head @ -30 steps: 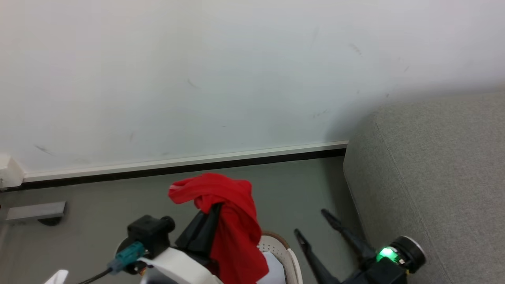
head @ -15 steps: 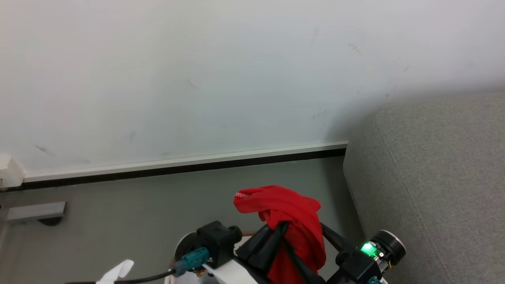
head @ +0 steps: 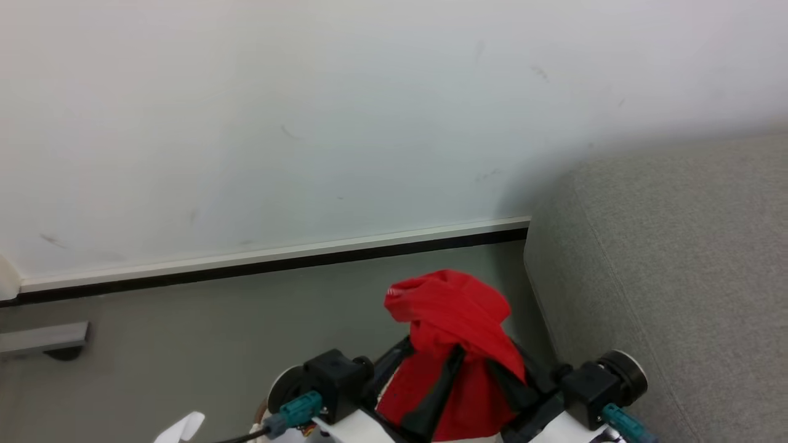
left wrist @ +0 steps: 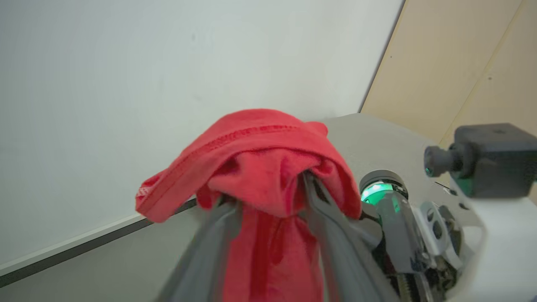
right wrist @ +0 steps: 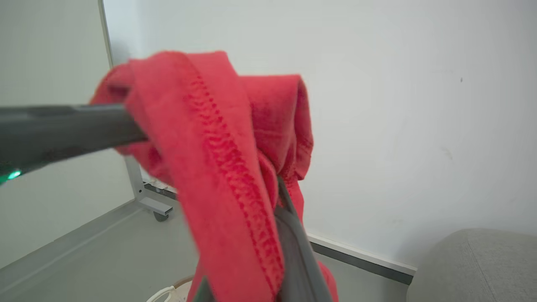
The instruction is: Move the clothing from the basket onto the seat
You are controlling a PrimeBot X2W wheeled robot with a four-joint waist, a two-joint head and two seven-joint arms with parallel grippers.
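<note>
The bright red soft fabric garment (head: pixel 452 320) hung at lower centre, just left of the light grey upholstered sofa seat (head: pixel 665 277), draped over the parted left fingers (left wrist: pixel 209 251), seemingly for a handover; the right fingers (right wrist: pixel 295 247) clenched it.

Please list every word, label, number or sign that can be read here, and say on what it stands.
None can be read.
The small white patch on the hem of the red garment is too blurred to tell whether it bears text.
</note>
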